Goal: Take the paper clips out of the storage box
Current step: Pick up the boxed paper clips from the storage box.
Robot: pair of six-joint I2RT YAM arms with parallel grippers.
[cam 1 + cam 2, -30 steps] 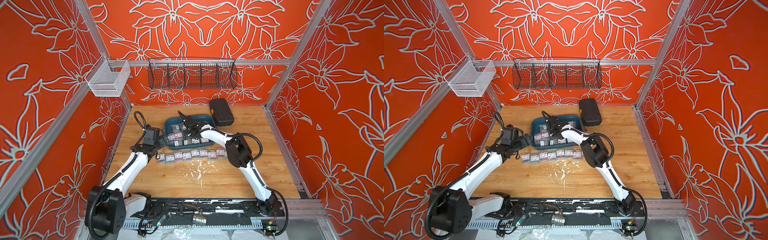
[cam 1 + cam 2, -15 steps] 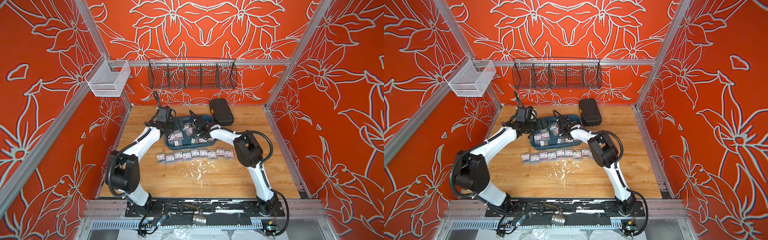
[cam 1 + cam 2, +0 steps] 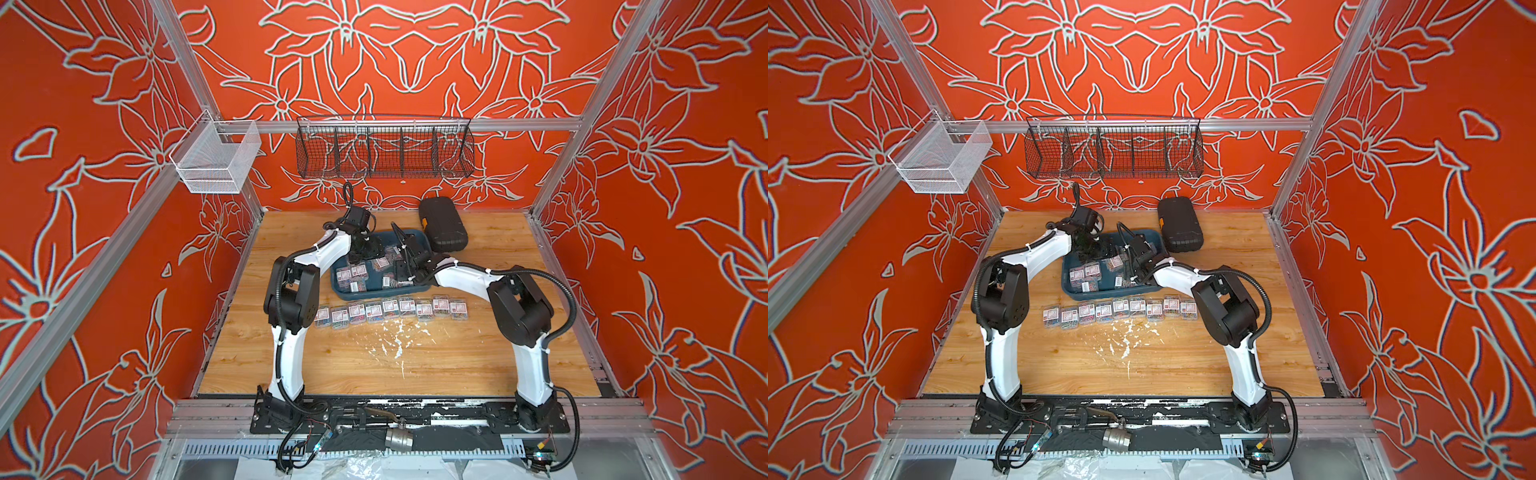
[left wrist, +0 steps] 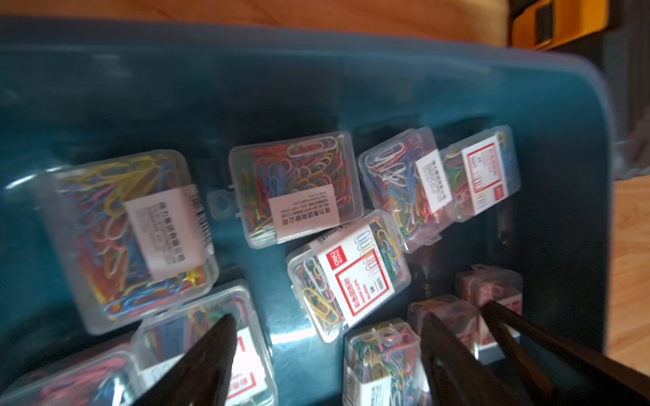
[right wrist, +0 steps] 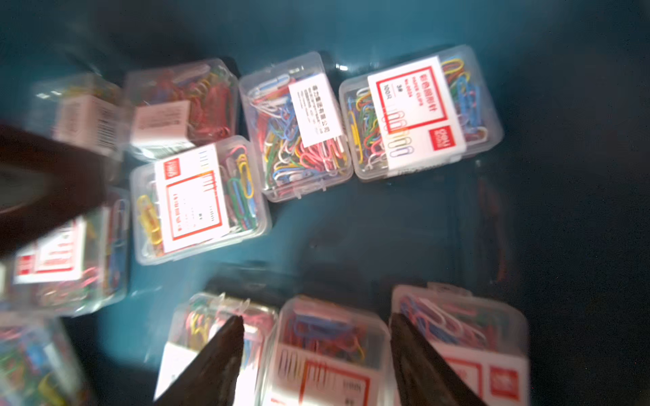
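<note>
overhead, wooden tabletop, storage box, orange floral walls

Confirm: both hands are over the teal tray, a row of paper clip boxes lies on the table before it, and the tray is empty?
Not empty. The left wrist view shows several paper clip boxes lying in the teal tray. Both the left hand and right hand are over it, with the row on the table in front.

One storage box, nine paper clip boxes outside, one black case.
</note>
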